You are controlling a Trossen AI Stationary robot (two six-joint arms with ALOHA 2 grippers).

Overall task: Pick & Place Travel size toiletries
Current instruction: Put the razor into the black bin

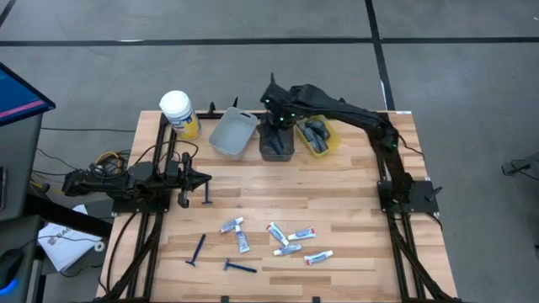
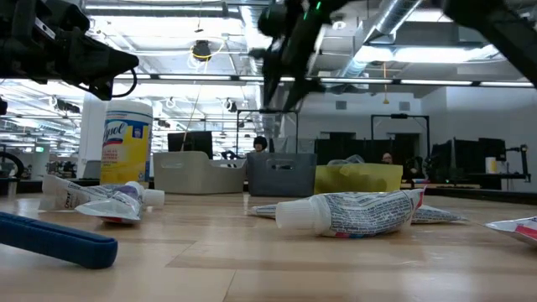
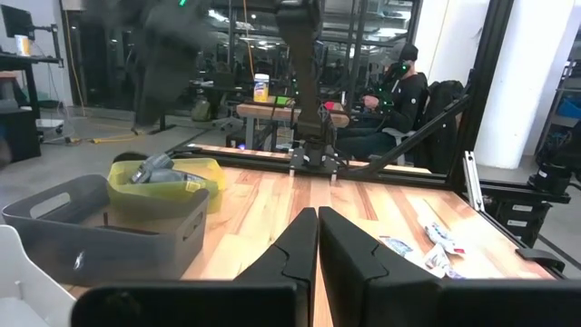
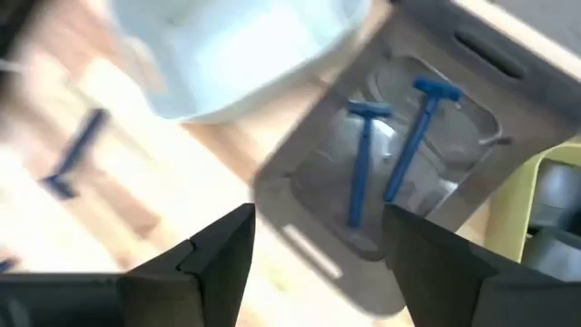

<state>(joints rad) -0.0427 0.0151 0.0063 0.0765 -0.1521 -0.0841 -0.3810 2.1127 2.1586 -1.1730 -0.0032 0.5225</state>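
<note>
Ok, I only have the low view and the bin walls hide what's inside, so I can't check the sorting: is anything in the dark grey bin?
Observer: Yes, two blue razors lie side by side in the dark grey bin.
Operator: And the right gripper?
Observer: The right gripper hangs open above that bin, holding nothing.
Operator: Any razors on the table?
Observer: Three loose razors: one by the shut left gripper, two nearer the front edge.
</note>
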